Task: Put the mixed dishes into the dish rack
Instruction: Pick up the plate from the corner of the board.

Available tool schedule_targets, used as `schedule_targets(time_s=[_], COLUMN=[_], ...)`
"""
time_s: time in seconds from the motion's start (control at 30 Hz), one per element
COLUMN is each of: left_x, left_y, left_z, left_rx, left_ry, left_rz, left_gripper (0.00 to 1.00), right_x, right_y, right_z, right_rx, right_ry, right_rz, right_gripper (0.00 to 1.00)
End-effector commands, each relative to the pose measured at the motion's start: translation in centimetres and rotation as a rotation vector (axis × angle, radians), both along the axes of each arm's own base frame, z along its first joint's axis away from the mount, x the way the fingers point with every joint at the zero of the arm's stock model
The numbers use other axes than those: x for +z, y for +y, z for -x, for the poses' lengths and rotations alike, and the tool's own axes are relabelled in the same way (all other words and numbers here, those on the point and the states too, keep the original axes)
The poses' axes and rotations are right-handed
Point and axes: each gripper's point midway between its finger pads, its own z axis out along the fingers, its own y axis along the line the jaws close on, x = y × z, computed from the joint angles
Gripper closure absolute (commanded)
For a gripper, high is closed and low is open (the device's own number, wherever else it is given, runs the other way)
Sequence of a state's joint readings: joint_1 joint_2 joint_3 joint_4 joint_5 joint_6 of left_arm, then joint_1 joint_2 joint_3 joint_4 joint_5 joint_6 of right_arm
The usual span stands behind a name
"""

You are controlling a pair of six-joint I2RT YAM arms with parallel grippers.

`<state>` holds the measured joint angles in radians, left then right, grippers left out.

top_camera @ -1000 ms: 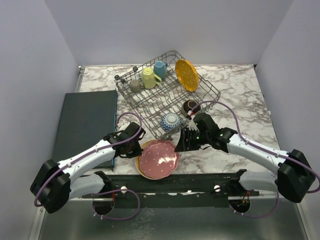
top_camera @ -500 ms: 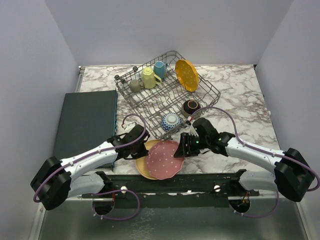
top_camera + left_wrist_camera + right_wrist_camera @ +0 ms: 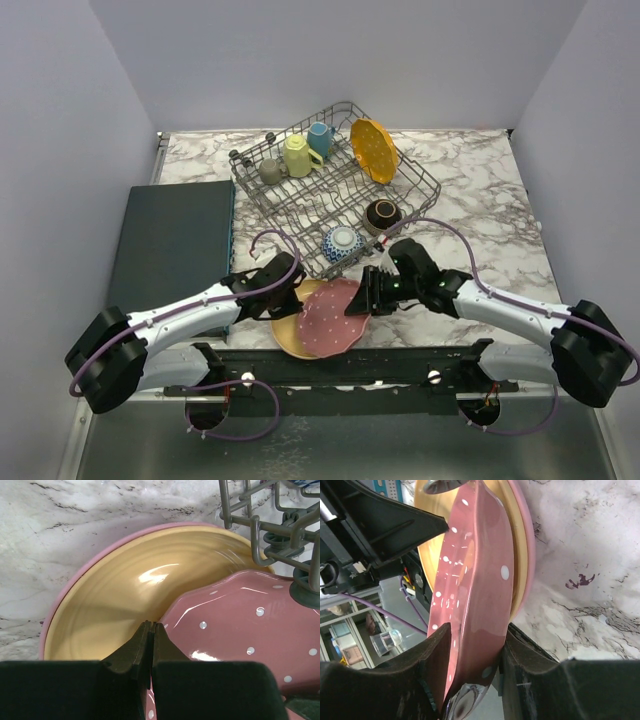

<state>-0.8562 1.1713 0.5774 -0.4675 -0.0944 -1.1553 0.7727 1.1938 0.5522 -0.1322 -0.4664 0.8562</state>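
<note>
My right gripper (image 3: 372,293) is closing on the rim of the scalloped pink white-dotted plate (image 3: 333,318), which is tilted up off the plates beneath; in the right wrist view the plate (image 3: 475,590) sits edge-on between my fingers. Under it lie a peach plate (image 3: 115,595) and a pink plate (image 3: 60,600). My left gripper (image 3: 285,295) is shut and empty, its tips (image 3: 151,626) at the dotted plate's left edge over the peach plate. The grey wire dish rack (image 3: 330,190) holds an orange plate (image 3: 372,150), yellow (image 3: 296,156), blue (image 3: 320,138) and olive (image 3: 270,170) mugs, a dark brown bowl (image 3: 382,213) and a blue-patterned bowl (image 3: 342,241).
A dark flat mat (image 3: 172,245) lies left of the rack. The rack's near corner tines (image 3: 280,530) stand just beyond the plates. The black frame rail (image 3: 350,365) runs along the table's near edge.
The right gripper has closed further on the dotted plate's right edge, and more of the peach plate shows. The left gripper has moved right, to the plate's left edge.
</note>
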Motion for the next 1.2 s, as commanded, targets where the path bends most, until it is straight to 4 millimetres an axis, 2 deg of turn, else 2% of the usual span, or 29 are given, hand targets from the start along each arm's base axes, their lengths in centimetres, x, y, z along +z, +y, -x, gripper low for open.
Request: schedule_targets(time_s=[0.0,0.37,0.43,0.6,0.67,0.77,0.87,0.93,1.03,1.17], left_x=[-3.3,-3.0,-3.1,-3.1,-2.9,-2.4,-1.6,-1.0,0.0,1.4], left_y=[2.1,2.4,2.5,2.8,2.7,2.6,2.5,2.5,2.6,2.8], left_z=[3.6,3.4,3.3,3.2,3.2,3.0,2.7,2.4,2.1,1.6], left_rx=[-0.036,-0.031,-0.03,-0.029,-0.03,-0.029,-0.03,-0.029,-0.026,-0.026], left_ry=[0.137,0.109,0.104,0.098,0.093,0.079,0.057,0.039,0.014,-0.021], left_rz=[-0.108,-0.104,-0.108,-0.119,-0.117,-0.11,-0.095,-0.089,-0.09,-0.092], left_gripper=[0.97,0.96,0.96,0.95,0.91,0.81,0.64,0.57,0.51,0.49], right_x=[1.5,1.2,1.2,0.8,0.7,0.7,1.0,1.3,1.9,2.9], right_y=[0.7,-0.3,-0.5,-0.9,-1.1,-1.3,-1.7,-1.9,-2.1,-2.2], right_z=[0.3,0.5,0.5,0.7,0.9,0.9,0.8,0.6,0.4,0.0], right_rx=[0.003,-0.041,-0.048,-0.057,-0.059,-0.059,-0.06,-0.062,-0.064,-0.068], right_ry=[-0.005,0.001,0.002,0.007,0.009,0.001,-0.019,-0.037,-0.066,-0.099], right_rz=[-0.069,-0.037,-0.034,-0.018,-0.014,-0.007,0.011,0.025,0.032,0.028], right_gripper=[0.58,0.71,0.75,0.92,0.99,0.99,0.99,0.99,0.99,0.99])
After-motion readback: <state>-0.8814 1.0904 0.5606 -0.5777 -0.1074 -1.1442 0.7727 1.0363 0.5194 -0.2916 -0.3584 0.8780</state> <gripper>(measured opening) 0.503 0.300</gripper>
